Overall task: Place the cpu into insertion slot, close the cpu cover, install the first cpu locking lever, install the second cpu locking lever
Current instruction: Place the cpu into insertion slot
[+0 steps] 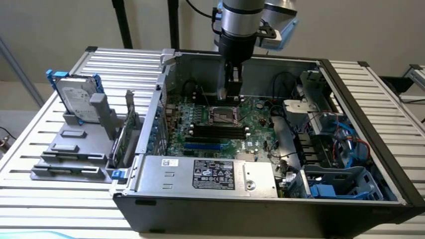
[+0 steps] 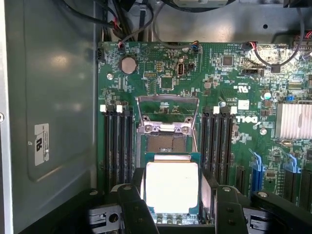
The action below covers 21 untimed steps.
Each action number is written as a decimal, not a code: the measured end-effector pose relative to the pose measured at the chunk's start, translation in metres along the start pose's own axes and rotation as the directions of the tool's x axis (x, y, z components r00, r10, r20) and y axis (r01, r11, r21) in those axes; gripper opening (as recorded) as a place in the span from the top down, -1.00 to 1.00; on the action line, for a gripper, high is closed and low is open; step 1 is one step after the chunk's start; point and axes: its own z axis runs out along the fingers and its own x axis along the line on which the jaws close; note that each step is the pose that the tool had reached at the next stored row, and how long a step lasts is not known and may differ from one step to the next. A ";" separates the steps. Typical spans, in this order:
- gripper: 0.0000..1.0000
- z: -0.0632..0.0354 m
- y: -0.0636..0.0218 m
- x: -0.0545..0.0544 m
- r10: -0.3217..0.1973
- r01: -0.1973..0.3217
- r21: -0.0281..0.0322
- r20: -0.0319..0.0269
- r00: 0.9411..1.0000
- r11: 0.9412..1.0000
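Note:
My gripper (image 2: 171, 195) is shut on the cpu (image 2: 171, 186), a pale square chip held flat between the two black fingers (image 2: 130, 204). Just beyond the chip lies the insertion slot (image 2: 165, 143), a dark square socket with a silvery rim in the green board. The cpu cover (image 2: 168, 103), a silvery frame with a window, stands swung open on the socket's far side. In the exterior view the gripper (image 1: 232, 95) hangs inside the open computer case, a little above and behind the insertion slot (image 1: 226, 116).
Black memory slots (image 2: 117, 141) flank the socket on both sides. A grey power supply box (image 1: 209, 174) fills the case's near side, with a blue drive cage (image 1: 345, 184) at the exterior view's right. A hard drive (image 1: 76, 99) stands on a grey rack outside the case.

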 end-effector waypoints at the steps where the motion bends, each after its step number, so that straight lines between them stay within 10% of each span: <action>1: -0.08 0.0018 0.0002 0.001 0.000 0.000 0.000 0.000 1.000 1.000; 21: -0.08 0.0384 0.0007 0.005 0.000 0.000 0.002 0.000 1.000 1.000</action>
